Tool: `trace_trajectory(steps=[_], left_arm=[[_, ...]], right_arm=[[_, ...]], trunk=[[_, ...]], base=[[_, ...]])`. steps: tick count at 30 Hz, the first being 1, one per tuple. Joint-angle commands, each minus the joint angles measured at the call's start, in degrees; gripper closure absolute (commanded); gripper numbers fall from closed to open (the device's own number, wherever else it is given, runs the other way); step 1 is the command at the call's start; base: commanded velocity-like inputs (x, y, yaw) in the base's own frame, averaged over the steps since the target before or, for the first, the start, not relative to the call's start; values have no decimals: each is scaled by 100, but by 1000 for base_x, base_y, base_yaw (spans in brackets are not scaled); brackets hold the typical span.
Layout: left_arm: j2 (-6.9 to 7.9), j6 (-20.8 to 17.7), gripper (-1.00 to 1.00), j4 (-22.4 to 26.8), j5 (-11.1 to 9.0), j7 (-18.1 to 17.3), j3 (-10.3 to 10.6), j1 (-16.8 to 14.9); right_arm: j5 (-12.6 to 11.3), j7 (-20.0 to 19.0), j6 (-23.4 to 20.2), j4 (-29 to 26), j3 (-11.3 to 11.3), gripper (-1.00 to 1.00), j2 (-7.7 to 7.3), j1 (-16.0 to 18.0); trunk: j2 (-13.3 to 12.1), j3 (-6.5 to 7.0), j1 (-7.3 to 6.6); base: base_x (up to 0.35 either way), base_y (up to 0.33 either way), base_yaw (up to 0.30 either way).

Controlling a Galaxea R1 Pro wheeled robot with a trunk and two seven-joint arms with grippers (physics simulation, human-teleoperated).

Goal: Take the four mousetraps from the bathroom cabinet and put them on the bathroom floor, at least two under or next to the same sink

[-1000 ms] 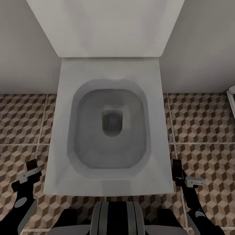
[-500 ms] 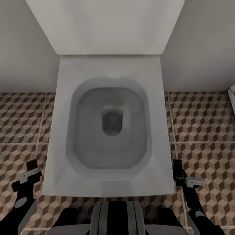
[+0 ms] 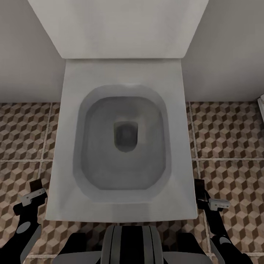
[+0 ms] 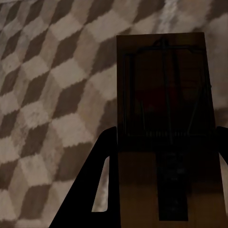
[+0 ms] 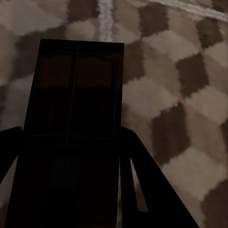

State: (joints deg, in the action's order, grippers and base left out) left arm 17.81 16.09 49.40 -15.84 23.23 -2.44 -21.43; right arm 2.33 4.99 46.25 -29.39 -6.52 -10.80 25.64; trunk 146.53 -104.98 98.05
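1. A grey-white wall [image 3: 22, 55] runs behind everything.
2. The bathroom floor [image 3: 227, 132], tiled in a brown and beige cube pattern, spreads to both sides.
3. An open white toilet [image 3: 121, 73] stands against the wall, its bowl directly before the robot.
4. The left hand [image 3: 35, 189] hangs low beside the toilet's near left corner, pinching a mousetrap [image 4: 164, 118] flat between its fingers above the tiles.
5. The right hand [image 3: 201, 190] hangs at the near right corner, gripping a second mousetrap [image 5: 76, 118] the same way.
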Motion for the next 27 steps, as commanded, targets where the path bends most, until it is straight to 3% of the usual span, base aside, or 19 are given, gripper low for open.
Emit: trace_trajectory(steps=[1, 14, 22, 27], left_arm=[[3, 26, 100, -1, -46, 24, 14, -1], [3, 26, 100, -1, -45, 24, 11, -1], [3, 26, 100, -1, -43, 24, 13, -1], [3, 26, 100, -1, -47, 24, 15, -1]], right_arm=[[9, 11, 15, 3, 2, 100, -1, 2], [17, 11, 22, 8, -23, 100, -10, 2], [40, 1, 9, 4, -455, 100, -104, 2], [47, -11, 7, 4, -503, 100, -114, 2]], trunk=[[1, -2, -1], [1, -2, -1], [1, -2, -1], [1, -2, -1]], base=[[0, 0, 0], [0, 0, 0], [0, 0, 0], [0, 0, 0]])
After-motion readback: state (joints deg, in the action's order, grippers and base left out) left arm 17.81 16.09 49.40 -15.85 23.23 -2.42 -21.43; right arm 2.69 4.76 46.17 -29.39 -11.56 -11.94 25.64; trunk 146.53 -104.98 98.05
